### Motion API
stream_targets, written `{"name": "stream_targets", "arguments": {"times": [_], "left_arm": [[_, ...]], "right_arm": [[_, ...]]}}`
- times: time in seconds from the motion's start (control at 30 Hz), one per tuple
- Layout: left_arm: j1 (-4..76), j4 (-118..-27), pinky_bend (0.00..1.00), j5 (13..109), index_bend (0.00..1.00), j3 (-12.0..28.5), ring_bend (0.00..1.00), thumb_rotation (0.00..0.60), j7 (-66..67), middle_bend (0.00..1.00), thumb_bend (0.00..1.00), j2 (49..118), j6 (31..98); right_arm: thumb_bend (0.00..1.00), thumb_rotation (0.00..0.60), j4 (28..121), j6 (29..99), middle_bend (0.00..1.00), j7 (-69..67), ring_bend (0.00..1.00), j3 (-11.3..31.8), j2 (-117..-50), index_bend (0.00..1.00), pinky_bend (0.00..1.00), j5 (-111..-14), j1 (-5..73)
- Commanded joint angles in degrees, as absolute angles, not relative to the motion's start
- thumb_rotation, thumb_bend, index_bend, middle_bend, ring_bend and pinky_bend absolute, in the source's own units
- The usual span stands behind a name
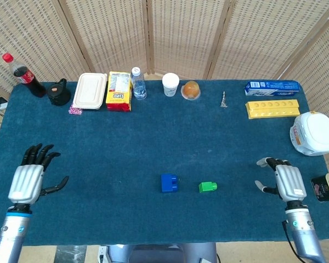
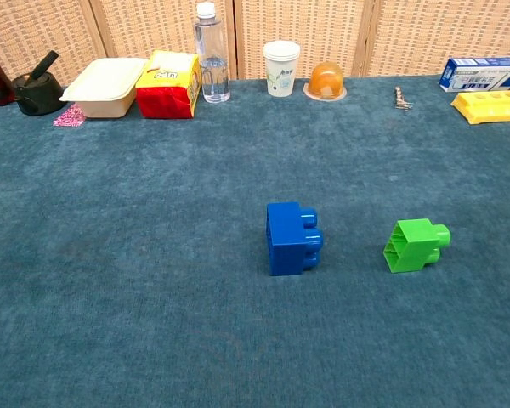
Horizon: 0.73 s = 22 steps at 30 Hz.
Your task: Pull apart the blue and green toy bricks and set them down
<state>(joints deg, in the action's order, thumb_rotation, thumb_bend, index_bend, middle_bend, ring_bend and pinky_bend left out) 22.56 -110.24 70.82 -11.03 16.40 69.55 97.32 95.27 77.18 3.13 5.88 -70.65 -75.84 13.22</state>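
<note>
The blue brick (image 1: 168,183) (image 2: 292,237) lies on the blue cloth near the table's front middle. The green brick (image 1: 207,187) (image 2: 416,244) lies apart from it, a short way to its right, on its side. My left hand (image 1: 32,176) is far off at the table's left front edge, fingers spread, holding nothing. My right hand (image 1: 283,181) is near the right front edge, fingers apart and empty. Neither hand shows in the chest view.
Along the back edge stand a cola bottle (image 1: 23,75), a lunch box (image 1: 90,91), a yellow carton (image 1: 119,90), a water bottle (image 1: 137,83), a paper cup (image 1: 170,84) and an orange (image 1: 191,89). A yellow tray (image 1: 273,108) and white container (image 1: 313,133) sit at the right.
</note>
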Motion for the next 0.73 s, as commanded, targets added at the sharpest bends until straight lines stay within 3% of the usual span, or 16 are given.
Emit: {"name": "stream_targets", "arguments": {"times": [0.03,0.73], "left_arm": [[17.4,-108.7,0.04,74.1,0.27,-12.9,0.0,0.359,14.8,0.15,0.3,68.6,102.3],[8.6,-108.1,0.04,78.0,0.27,-8.5,0.0,0.362,13.1,0.15,0.3,66.8,99.7]], "right_arm": [[0.26,0.6,96.0,78.8,0.43,4.7,0.41,4.9,-69.9,0.38,0.32,-76.3,11.7],[0.26,0.6,96.6,81.2,0.43,4.0,0.41,4.3,-68.5,0.39,0.32,-77.8,8.4]]}}
